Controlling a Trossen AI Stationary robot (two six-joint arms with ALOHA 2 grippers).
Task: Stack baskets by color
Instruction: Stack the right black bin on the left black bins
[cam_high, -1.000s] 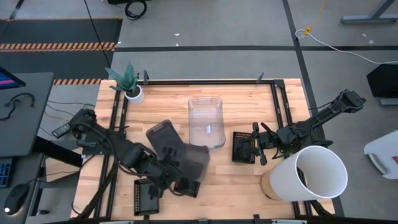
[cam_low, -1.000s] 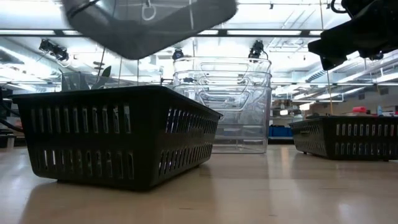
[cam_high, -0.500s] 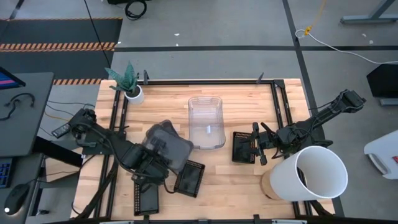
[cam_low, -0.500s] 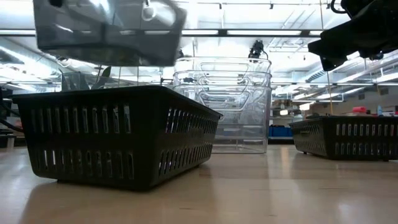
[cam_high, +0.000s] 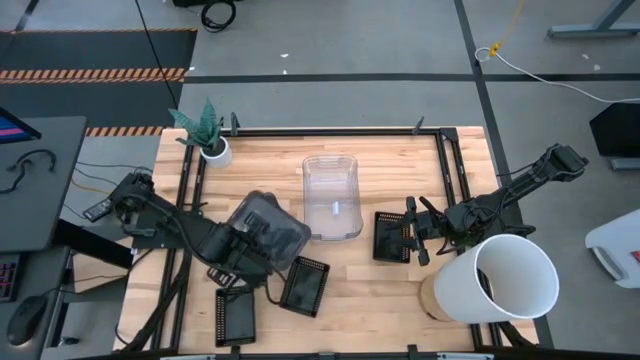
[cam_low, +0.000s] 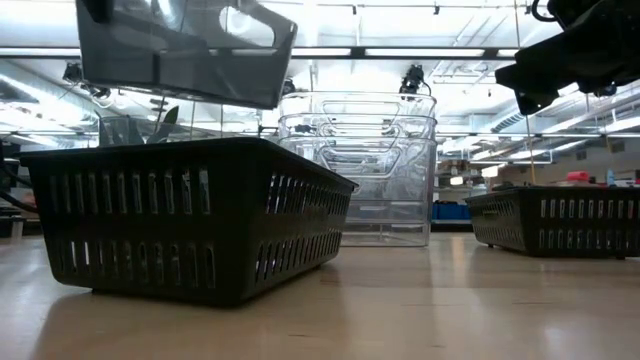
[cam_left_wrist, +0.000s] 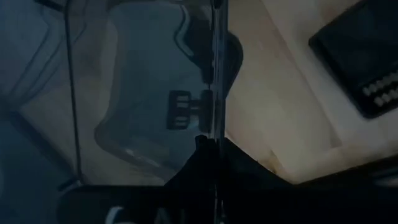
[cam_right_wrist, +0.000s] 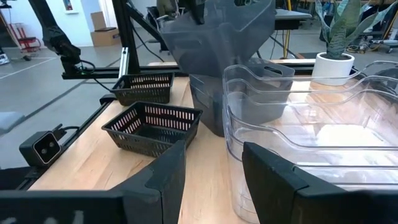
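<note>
High view: smoky basket (cam_high: 268, 229) lifted beside clear stack (cam_high: 331, 195), above black baskets (cam_high: 303, 285).

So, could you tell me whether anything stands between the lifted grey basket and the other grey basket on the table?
Nothing visible does. The left gripper holds the lifted grey basket by its rim, in the air right over the other grey basket, which stands open beside the clear stack.

The left pincer (cam_high: 248, 240) is seen clamped tight, its arm bent low across the near left part of the desk with the wrist raised above the surface, while the right pincer (cam_high: 412, 232) is held parted, its arm stretched in from the far right side.
</note>
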